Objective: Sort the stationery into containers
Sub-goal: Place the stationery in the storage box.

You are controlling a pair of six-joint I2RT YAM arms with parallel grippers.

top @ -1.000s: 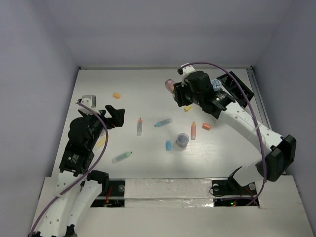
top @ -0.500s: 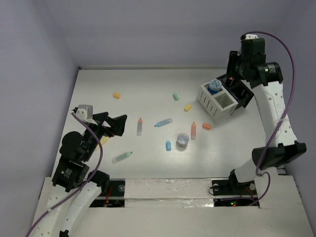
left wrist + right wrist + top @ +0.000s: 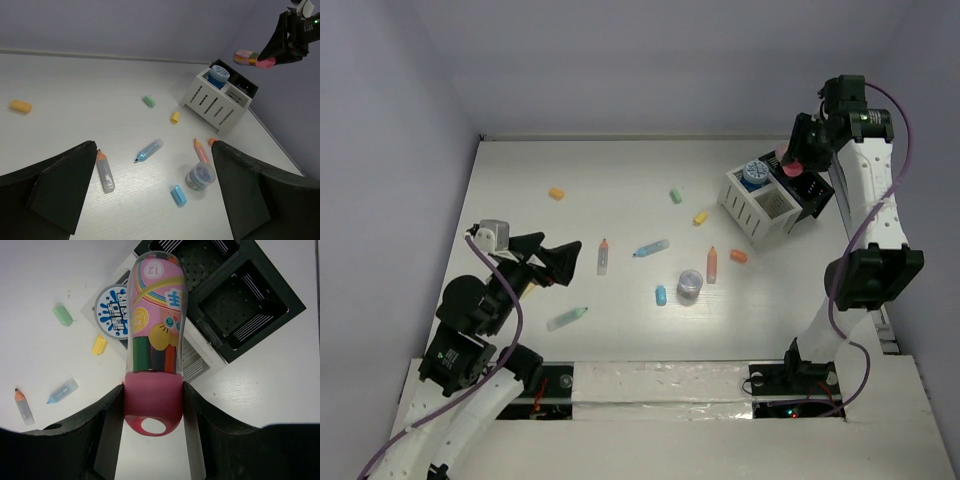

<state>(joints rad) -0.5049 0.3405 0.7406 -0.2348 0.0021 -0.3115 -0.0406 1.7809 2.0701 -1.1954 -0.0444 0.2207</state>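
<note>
My right gripper (image 3: 154,402) is shut on the pink cap end of a pink tube of crayons (image 3: 154,315). It holds the tube in the air above the organizer (image 3: 768,210), over where the white half meets the black half (image 3: 812,190); the tube shows in the top view (image 3: 790,160). A blue-lidded jar (image 3: 753,173) sits in a white compartment. My left gripper (image 3: 555,262) is open and empty at the left. Markers lie loose on the table: white-orange (image 3: 603,256), blue (image 3: 651,247), orange (image 3: 712,264), mint (image 3: 567,318).
Small capsules lie around: orange (image 3: 557,193), green (image 3: 675,196), yellow (image 3: 701,217), orange (image 3: 738,257), blue (image 3: 661,295). A grey jar (image 3: 690,283) stands by the orange marker. Walls close the table at the back and sides.
My right arm has swung from mid-table to the far right, carrying the pink tube over the organizer. My left gripper has shifted slightly towards the near side.
</note>
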